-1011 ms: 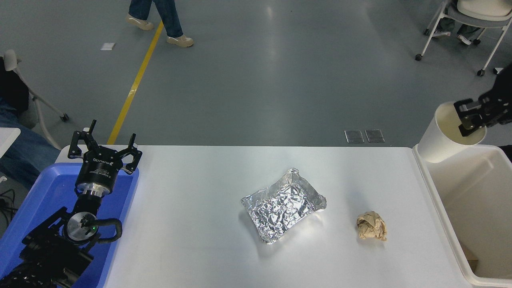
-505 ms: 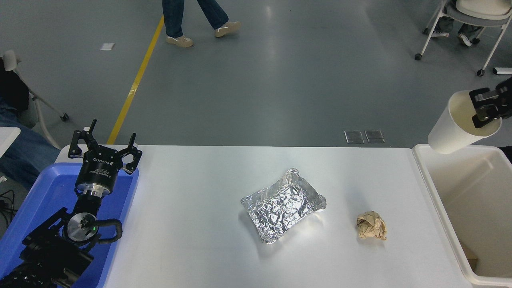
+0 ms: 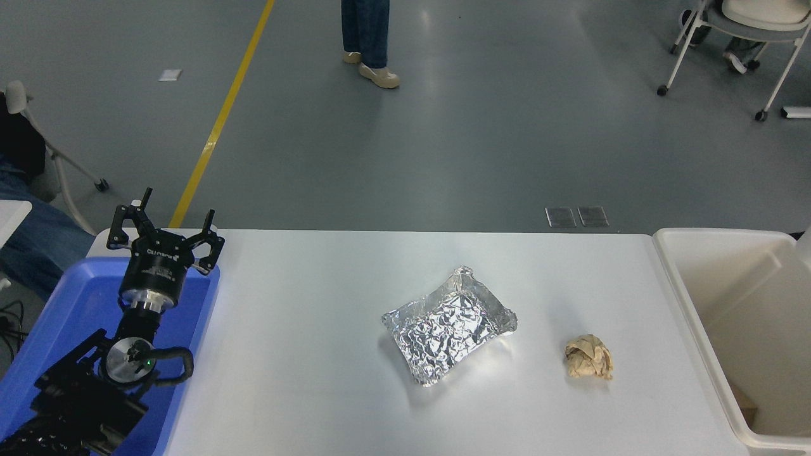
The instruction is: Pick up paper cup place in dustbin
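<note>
Left gripper (image 3: 166,223) sits parked over the far end of the blue tray (image 3: 70,297), fingers spread wide with nothing between them. You've got white lettering on its black body, too small and upside-down to read. Your right gripper is out of the picture, and so is most of the paper cup, with just a sliver of that cup showing at the right edge, by the dustbin. Off to the left gripper's right, across the white counter (image 3: 317,392), lies a crinkled foil packet (image 3: 448,324), and further right a crumpled tan paper ball (image 3: 589,357), the two well apart. Beyond that ball, at the counter's right end, the dustbin (image 3: 690,297) stands open with something brown in its near corner.
</note>
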`<action>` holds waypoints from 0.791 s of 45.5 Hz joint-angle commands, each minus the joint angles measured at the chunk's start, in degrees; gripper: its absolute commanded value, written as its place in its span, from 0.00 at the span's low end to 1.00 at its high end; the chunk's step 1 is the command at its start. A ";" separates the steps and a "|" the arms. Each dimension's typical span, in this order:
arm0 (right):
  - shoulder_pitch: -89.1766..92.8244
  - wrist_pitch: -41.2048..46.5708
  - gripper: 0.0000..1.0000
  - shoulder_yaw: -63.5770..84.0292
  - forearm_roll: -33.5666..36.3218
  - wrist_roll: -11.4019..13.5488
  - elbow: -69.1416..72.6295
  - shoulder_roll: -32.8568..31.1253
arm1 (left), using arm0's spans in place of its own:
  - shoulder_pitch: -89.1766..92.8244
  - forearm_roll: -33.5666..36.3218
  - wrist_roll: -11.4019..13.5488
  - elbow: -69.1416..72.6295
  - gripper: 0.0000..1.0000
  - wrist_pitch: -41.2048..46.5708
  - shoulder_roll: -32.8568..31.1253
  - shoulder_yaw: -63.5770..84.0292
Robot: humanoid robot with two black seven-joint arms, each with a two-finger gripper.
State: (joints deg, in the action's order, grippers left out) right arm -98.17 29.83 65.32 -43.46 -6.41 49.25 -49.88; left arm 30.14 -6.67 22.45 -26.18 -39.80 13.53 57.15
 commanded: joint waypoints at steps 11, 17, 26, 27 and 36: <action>54.74 -14.35 0.00 -43.25 -0.40 0.87 -29.47 10.85 | 0.01 -0.10 0.05 -0.01 1.00 0.08 0.00 0.07; 56.68 -17.52 0.00 -43.87 -0.40 2.01 -29.29 13.05 | -0.08 -0.10 0.14 -0.01 1.00 0.25 0.00 0.15; 57.03 -19.10 0.46 -44.66 -0.40 2.37 -29.47 13.31 | -0.08 -0.10 0.14 -0.01 1.00 0.25 0.00 0.15; 56.95 -19.10 0.63 -44.75 -0.40 2.37 -29.38 13.31 | -0.08 -0.10 0.14 -0.01 1.00 0.25 0.00 0.15; 56.59 -18.40 1.00 -44.75 0.13 2.45 -29.03 12.61 | 0.10 -0.01 0.14 -0.01 1.00 0.16 0.00 0.07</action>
State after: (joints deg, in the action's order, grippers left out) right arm -43.26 12.10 22.22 -43.64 -4.27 20.83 -37.52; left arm 30.07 -6.76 22.58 -26.19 -39.57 13.53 57.29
